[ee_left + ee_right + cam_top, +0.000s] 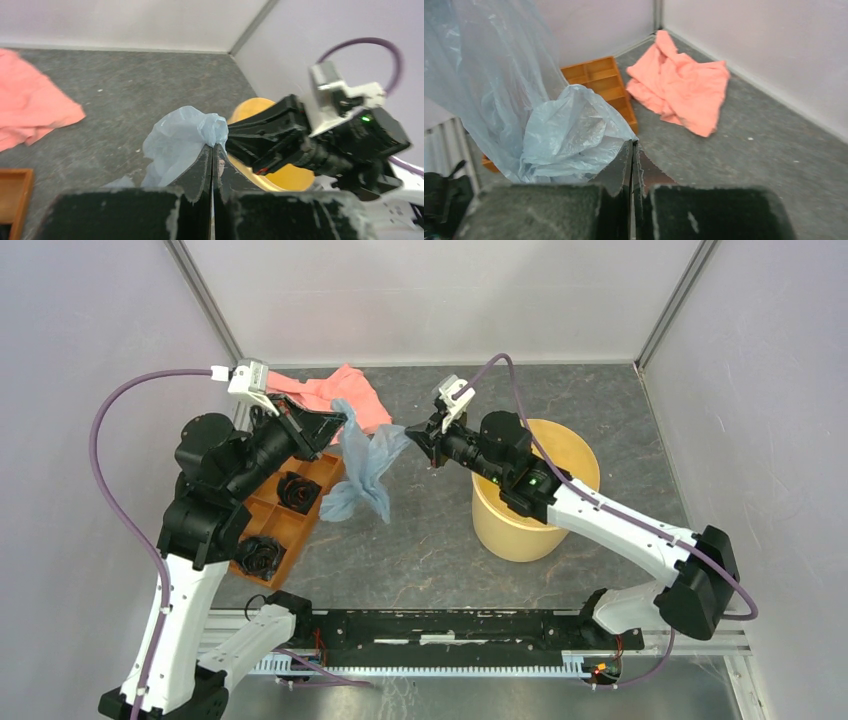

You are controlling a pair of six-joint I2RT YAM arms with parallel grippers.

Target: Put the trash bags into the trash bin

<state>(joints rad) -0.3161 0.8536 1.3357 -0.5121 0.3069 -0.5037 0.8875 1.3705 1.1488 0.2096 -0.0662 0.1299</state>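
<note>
Top external view: the left gripper and the right gripper face each other above the table. Both wrist views show the fingers pressed together, and each pair pinches an edge of the trash bag. The pale blue film hangs bunched between the two sets of fingertips, its lower folds drooping just beside the orange tray — contact with the table cannot be determined. The trash bin stands upright beneath the right arm, to the right of the bag and apart from it.

Surface: dark grey, mottled. A salmon-pink cloth lies crumpled near the back wall. Pale walls enclose three sides.
</note>
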